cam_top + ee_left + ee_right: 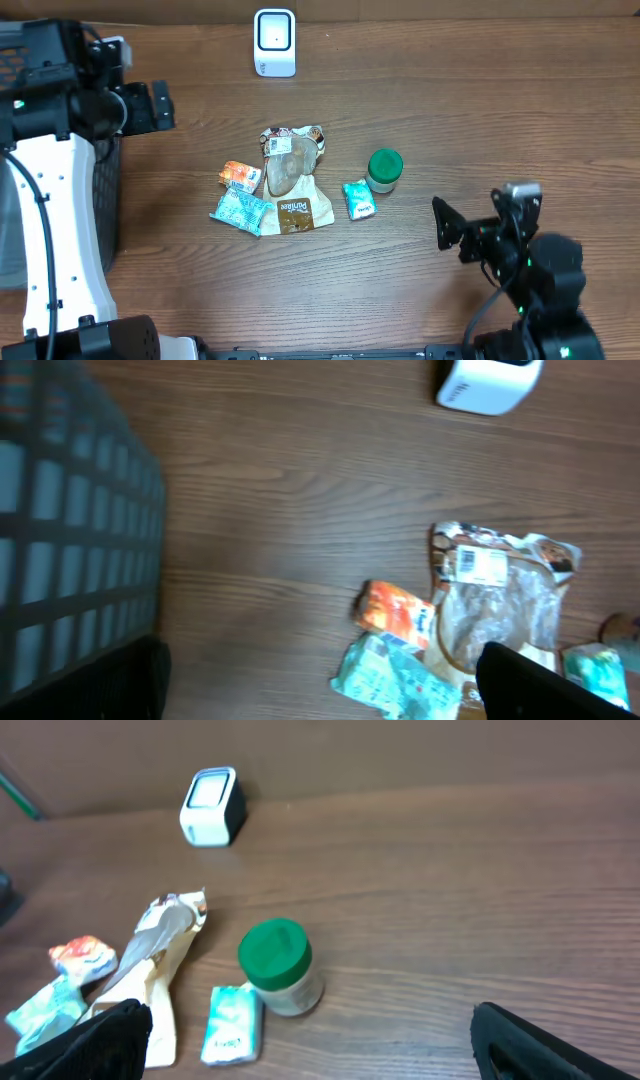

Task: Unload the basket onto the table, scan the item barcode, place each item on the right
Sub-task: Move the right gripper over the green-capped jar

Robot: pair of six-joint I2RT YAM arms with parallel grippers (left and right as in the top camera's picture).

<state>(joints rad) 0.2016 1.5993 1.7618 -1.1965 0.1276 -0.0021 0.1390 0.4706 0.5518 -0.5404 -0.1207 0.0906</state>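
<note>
A white barcode scanner (275, 42) (489, 382) (211, 792) stands at the table's far edge. Mid-table lies a cluster of items: a clear-and-brown bag (291, 178) (497, 600) with a barcode label, an orange packet (240, 176) (393, 608), a teal packet (241, 211) (395, 678), a small teal packet (358, 199) (231, 1023) and a green-lidded jar (385, 168) (279, 965). My left gripper (150, 105) (320, 700) hovers open at the far left, holding nothing. At the near right, my right gripper (478, 218) (320, 1055) also stands open and holds nothing, short of the jar.
A black mesh basket (110, 200) (70, 510) sits along the left edge, beside the left arm. Bare wooden tabletop (480, 110) stretches between the item cluster, the scanner and the right arm.
</note>
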